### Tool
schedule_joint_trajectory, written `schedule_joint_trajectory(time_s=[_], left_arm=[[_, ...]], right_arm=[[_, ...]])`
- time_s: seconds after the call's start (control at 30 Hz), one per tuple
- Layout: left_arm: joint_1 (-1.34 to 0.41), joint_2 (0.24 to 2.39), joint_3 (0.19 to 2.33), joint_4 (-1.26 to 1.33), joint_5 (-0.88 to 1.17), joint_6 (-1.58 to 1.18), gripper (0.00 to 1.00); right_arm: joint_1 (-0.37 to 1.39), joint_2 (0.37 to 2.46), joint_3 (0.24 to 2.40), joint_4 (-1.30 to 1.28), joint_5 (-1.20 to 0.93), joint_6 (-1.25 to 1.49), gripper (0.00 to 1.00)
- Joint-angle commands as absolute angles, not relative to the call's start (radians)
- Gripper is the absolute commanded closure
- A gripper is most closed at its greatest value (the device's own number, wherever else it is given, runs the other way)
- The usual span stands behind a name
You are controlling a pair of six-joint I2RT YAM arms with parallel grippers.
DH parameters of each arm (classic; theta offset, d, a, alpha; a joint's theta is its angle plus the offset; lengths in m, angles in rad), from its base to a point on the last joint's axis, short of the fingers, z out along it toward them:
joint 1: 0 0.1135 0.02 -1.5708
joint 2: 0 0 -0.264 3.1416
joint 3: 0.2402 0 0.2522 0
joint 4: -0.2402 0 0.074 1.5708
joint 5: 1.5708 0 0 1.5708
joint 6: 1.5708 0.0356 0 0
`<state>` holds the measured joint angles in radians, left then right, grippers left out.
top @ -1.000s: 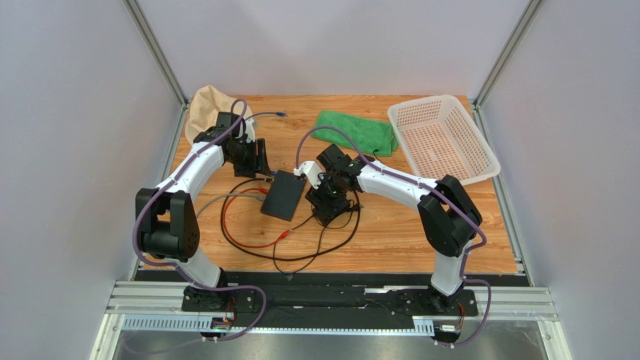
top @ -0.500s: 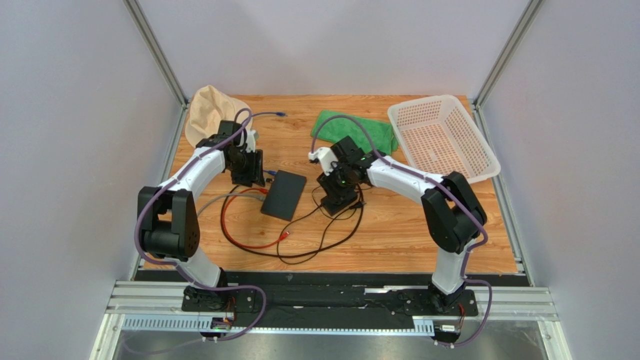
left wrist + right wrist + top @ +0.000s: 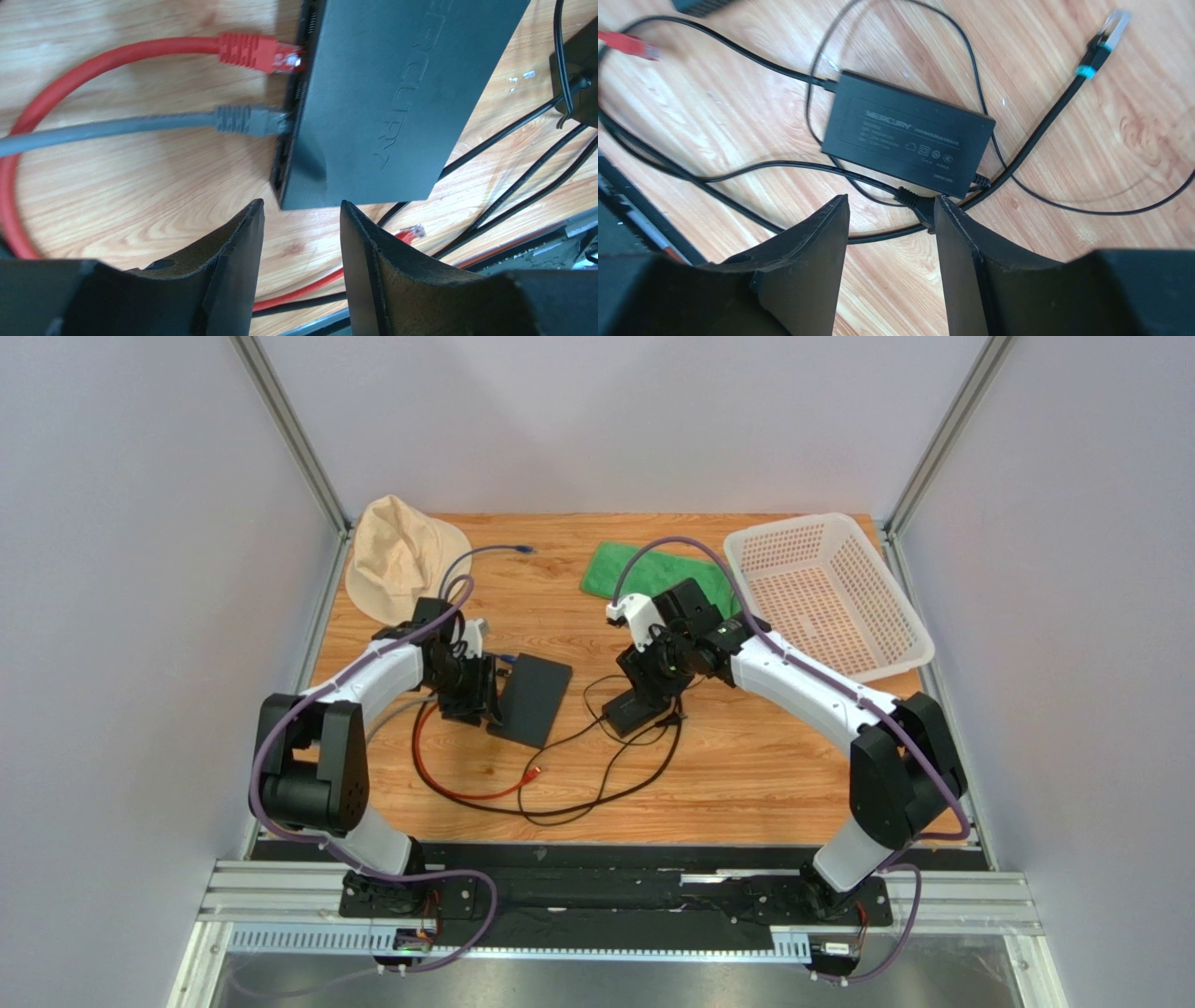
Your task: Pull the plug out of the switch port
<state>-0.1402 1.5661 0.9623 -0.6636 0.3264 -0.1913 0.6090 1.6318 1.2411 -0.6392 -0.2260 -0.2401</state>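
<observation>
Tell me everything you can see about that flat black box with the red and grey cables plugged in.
The switch is a flat, matte black rectangular box, plastic-looking, with faint lettering on top. It lies flat on the wooden table. One side edge has a row of ports; a red plug and a grey plug sit in two. Nothing grips it: the open left gripper hovers near its corner.

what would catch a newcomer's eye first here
The black switch mid-table, with a red cable and a grey cable running into its left side, just ahead of the open left claw. Then the white basket at the far right and the green cloth beside it.
</observation>
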Motion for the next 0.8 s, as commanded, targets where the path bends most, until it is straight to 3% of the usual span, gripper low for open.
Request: schedule_joint_trajectory(time_s=[0.0, 0.5, 0.77], left_arm=[[-0.181, 1.629, 1.011, -0.618, 0.361, -0.207, 0.47], [-0.452, 1.761, 1.158, -0.658, 0.388, -0.195, 0.50], [-0.485, 1.805, 1.288, -0.744, 0.437, -0.164, 0.50]], right_arm=[[0.609, 1.594, 1.278, -0.637, -0.236, -0.241, 0.47], [0.604, 1.594, 1.284, -0.624, -0.196, -0.250, 0.45], [0.548, 1.632, 1.317, -0.649, -0.206, -0.225, 0.44]])
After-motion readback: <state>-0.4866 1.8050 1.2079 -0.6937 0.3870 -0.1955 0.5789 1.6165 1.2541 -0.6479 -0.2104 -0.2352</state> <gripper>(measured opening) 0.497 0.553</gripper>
